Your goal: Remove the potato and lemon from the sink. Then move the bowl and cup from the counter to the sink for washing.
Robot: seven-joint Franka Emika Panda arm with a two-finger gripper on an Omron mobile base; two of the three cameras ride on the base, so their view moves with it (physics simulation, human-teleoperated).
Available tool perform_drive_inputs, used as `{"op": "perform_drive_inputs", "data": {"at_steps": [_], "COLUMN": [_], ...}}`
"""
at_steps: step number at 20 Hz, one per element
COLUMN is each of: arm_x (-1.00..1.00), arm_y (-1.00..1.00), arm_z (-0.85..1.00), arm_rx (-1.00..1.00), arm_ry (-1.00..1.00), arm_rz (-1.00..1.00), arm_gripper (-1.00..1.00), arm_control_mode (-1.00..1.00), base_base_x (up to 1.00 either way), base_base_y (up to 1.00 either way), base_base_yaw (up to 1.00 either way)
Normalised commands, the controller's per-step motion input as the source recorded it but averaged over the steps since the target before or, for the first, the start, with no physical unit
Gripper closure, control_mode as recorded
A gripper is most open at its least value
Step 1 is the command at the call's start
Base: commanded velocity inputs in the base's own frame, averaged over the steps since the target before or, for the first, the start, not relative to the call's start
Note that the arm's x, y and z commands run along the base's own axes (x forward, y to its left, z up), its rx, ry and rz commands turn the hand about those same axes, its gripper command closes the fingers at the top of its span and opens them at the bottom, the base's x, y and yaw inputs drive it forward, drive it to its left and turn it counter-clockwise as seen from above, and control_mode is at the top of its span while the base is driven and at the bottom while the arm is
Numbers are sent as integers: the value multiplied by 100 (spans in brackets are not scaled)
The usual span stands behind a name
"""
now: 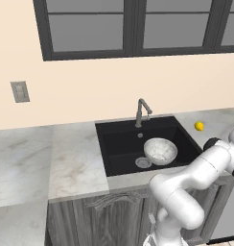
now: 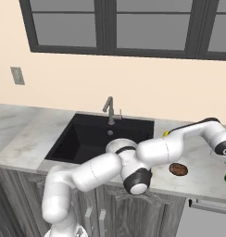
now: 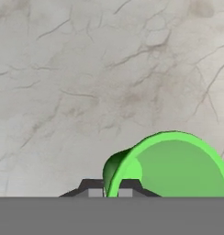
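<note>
- On the counter [image 3: 86, 69] right of the sink [image 1: 120, 144]: gripper [image 3: 114, 189] pinched narrow across the near rim of the green cup [image 3: 171, 163]; one fingertip inside the wall, the other outside. Reads as a rim grip.
- Right base view: cup's green edge at the far right, under the hand, standing on the stone.
- Bowl [image 1: 160, 150] already sits in the black basin, upright, just beside the round drain [image 1: 143, 162], below the faucet [image 1: 142, 110]. Nothing visible inside the bowl.
- Lemon [image 1: 199, 126] out on the counter right of the basin, near the back. Potato [image 2: 178, 169] also on the counter, nearer the front edge, beside the arm's forearm.
- Basin holds the bowl; no fruit left in it that I can see.
- Step in hand, by my reading: the last one, cup to sink. Fruit removal and bowl look done.
- Next move calls for: lift straight up so the thin rim does not slip, carry left past potato and lemon, lower into open basin floor beside the bowl, not onto it.
- Cup interior looks empty.
</note>
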Motion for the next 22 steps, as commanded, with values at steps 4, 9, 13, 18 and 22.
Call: {"op": "perform_drive_inputs", "data": {"at_steps": [4, 9, 13, 18, 22], "arm_x": [-16, -25, -28, -28, -25], "arm_y": [8, 12, 17, 22, 30], "arm_z": [-2, 10, 19, 22, 16], "arm_rx": [0, 0, 0, 0, 0], "arm_ry": [6, 8, 6, 6, 10], "arm_rz": [-2, -1, 0, 0, 0], "arm_gripper": [100, 100, 100, 100, 100], "arm_control_mode": [-100, -100, -100, -100, -100], "base_base_x": [0, 0, 0, 0, 0], "base_base_y": [0, 0, 0, 0, 0], "base_base_yaw": [0, 0, 0, 0, 0]}}
